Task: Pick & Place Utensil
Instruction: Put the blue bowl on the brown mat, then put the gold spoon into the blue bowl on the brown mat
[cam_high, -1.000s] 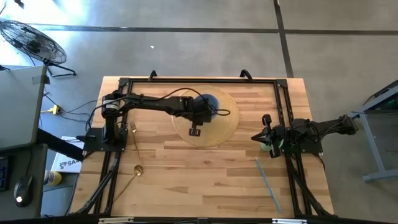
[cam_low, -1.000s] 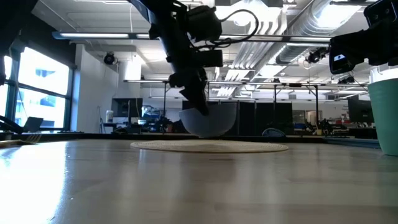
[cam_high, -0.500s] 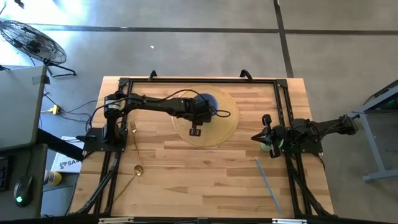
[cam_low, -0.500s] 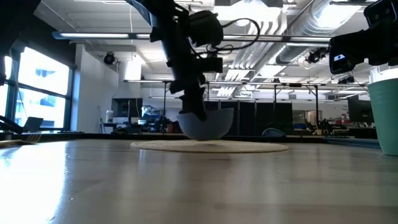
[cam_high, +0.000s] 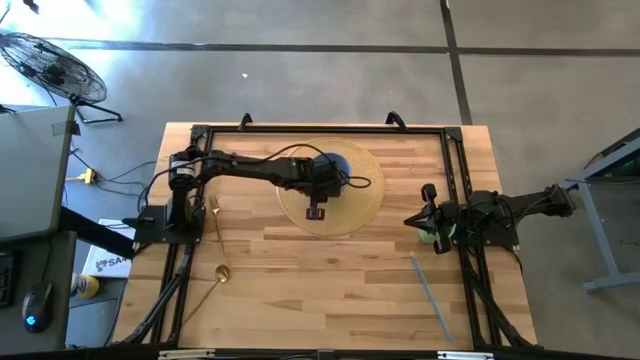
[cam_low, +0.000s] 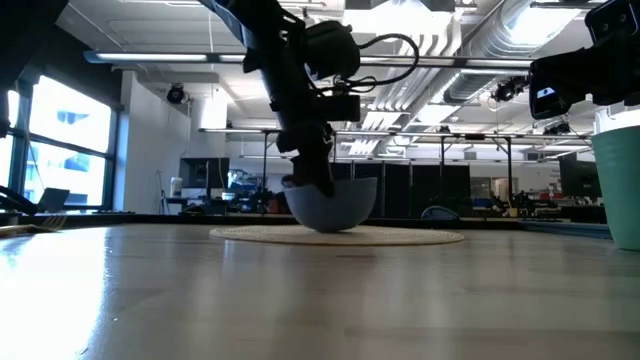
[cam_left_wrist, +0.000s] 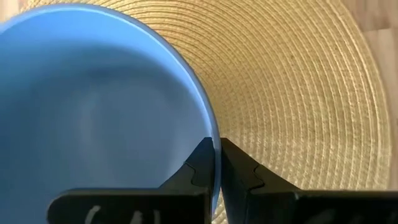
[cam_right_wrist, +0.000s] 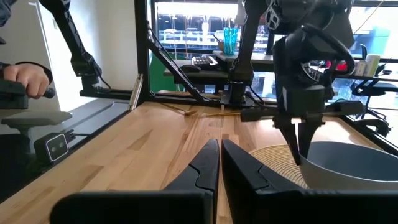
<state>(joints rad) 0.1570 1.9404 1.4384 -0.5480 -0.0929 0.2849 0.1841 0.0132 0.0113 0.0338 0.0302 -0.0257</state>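
Observation:
A blue bowl (cam_left_wrist: 93, 106) is over a round woven placemat (cam_high: 365, 200) at the table's middle. In the low view the bowl's bottom (cam_low: 330, 226) is at the placemat (cam_low: 400, 236); whether they touch, I cannot tell. My left gripper (cam_left_wrist: 217, 152) is shut on the bowl's rim. My right gripper (cam_right_wrist: 220, 152) is shut and empty at the table's right side, above a teal cup (cam_low: 620, 180). A gold fork (cam_high: 214, 215) and a gold spoon (cam_high: 212, 280) lie flat at the left. A grey utensil (cam_high: 430, 297) lies flat at the near right. My left gripper pinches the bowl's rim (cam_left_wrist: 213, 134), one finger (cam_left_wrist: 200, 163) inside the bowl and one finger (cam_left_wrist: 239, 167) outside. The fingers come from above, pointing down. The bowl stands upright, its bottom at the placemat.
Black frame rails run along the table's left, right and far edges. Bare wood lies between the placemat and the near edge. A person's hand (cam_right_wrist: 25, 78) shows in the room beyond the table's near side.
My left gripper has gone down with the bowl. The bowl was held clear above the placemat and is now down at it, still upright.

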